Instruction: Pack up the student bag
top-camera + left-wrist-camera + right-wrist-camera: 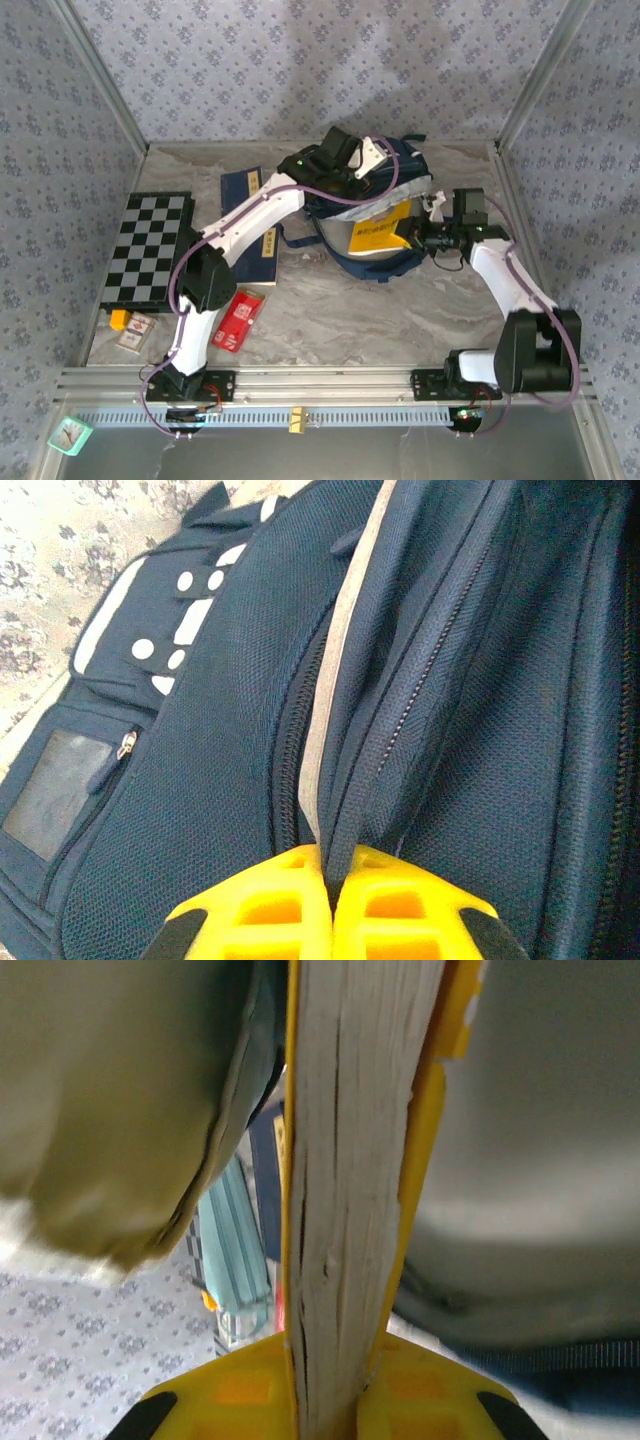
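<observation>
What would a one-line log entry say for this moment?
left gripper: shut on bag edge | right gripper: shut on yellow book | book: in the bag's open mouth | packing: not finished

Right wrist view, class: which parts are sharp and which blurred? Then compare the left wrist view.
Right wrist: the yellow book shows fairly sharp page edges, the student bag around it is blurred; left wrist: the bag's weave is crisp.

High rear camera looking down, wrist cameras close-up, sharing student bag (pixel 412 168)
</observation>
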